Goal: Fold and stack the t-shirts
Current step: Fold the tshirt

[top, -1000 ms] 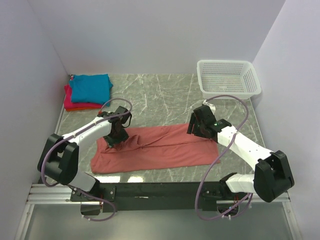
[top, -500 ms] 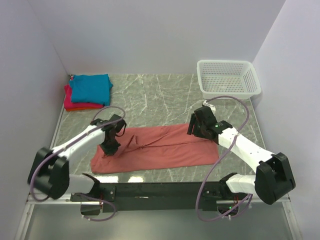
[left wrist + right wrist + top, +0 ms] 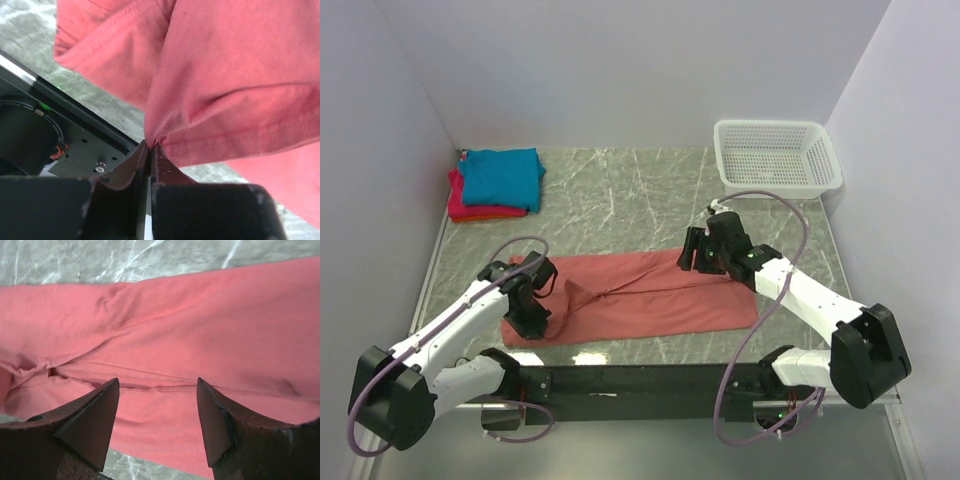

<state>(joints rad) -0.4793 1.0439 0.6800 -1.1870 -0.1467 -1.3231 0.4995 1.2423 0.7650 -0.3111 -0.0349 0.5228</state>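
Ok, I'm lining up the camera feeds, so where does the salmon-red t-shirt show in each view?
Top external: the salmon-red t-shirt lies spread across the near middle, between the two arms.
Left wrist: it fills the upper right, with an edge pinched in the left gripper.
Right wrist: it spans nearly the whole frame, under the open right gripper.
Shared landmark: the grey marbled table, which shows beside the shirt in every view.
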